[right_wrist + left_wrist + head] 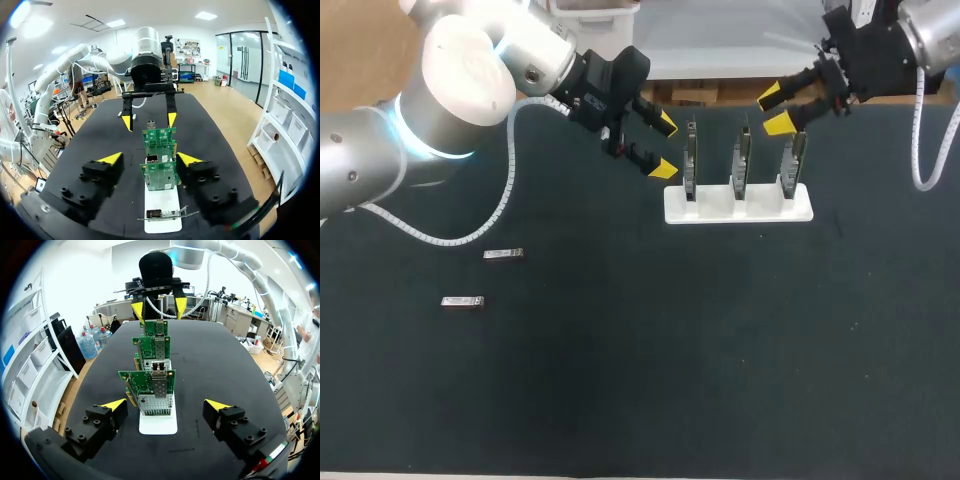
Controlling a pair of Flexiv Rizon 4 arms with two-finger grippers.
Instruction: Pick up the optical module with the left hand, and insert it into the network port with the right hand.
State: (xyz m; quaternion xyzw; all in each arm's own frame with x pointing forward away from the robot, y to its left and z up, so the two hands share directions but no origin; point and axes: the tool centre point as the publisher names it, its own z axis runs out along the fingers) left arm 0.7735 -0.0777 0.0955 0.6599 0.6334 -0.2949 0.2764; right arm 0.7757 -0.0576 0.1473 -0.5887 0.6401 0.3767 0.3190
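Two small silver optical modules (503, 254) (462, 301) lie on the dark table at the left. Three upright green network cards (742, 160) stand in a row on a white stand (738, 208). My left gripper (665, 147) hovers open just left of the row, with nothing in it. From the left wrist, my left gripper (166, 405) faces the nearest card (150, 385) face-on. My right gripper (775, 110) hangs open above the rightmost card (792, 160), holding nothing. Seen from the right wrist, my right gripper (149, 158) has the middle card (160, 174) ahead of its spread fingers.
Dark table surface (650, 380) stretches wide in front of the stand. A white coiled cable (440, 238) from my left arm hangs above the table. Another cable (923, 150) hangs by my right arm.
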